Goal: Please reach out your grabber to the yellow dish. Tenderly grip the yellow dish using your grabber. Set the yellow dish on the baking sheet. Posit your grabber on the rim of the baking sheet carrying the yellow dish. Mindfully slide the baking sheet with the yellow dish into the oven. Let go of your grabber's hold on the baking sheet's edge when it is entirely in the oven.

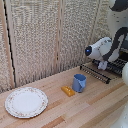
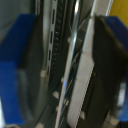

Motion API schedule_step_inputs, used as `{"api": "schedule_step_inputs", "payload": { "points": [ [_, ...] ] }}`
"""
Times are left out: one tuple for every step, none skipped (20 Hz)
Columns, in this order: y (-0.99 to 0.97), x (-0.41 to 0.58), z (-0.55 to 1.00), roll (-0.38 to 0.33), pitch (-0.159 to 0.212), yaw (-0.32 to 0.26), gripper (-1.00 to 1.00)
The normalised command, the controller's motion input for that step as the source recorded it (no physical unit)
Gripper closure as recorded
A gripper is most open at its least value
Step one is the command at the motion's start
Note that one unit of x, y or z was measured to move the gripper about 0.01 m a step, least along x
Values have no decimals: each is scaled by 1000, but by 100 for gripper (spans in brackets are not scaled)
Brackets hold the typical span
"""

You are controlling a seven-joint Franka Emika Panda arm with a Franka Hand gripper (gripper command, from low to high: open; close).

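item: dark two-fingered gripper with blue tips [image 2: 75,65], fingers [image 2: 27,65] standing one on each side of the flat dark metal wire rack [image 2: 62,75] and opening narrowly at its pale edge; firm contact is too blurred to confirm.

beyond the fingers: a patch of bright yellow [image 2: 120,10] is showing just past one fingertip.

outward: white robot arm [image 1: 107,47] is hanging over the rack [image 1: 102,70]; blue mug [image 1: 79,82], flat orange-yellow block [image 1: 68,90] are lying close together, large white patterned plate [image 1: 26,102] apart on the wooden table [image 1: 95,107].

progress, as judged: fingers around the rack's edge; sliding in and release remaining.

obscured: the oven is not identifiable; no bowl is visible in the exterior view.
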Motion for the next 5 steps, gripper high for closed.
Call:
{"api": "schedule_step_inputs", "payload": {
  "points": [
    [329,140,369,261,18,-5,-100],
    [306,149,400,251,9,-11,-100],
    [237,131,497,220,0,-35,-100],
    [166,74,614,185,0,-54,-100],
    [31,63,674,166,9,-62,-100]
  ]
}}
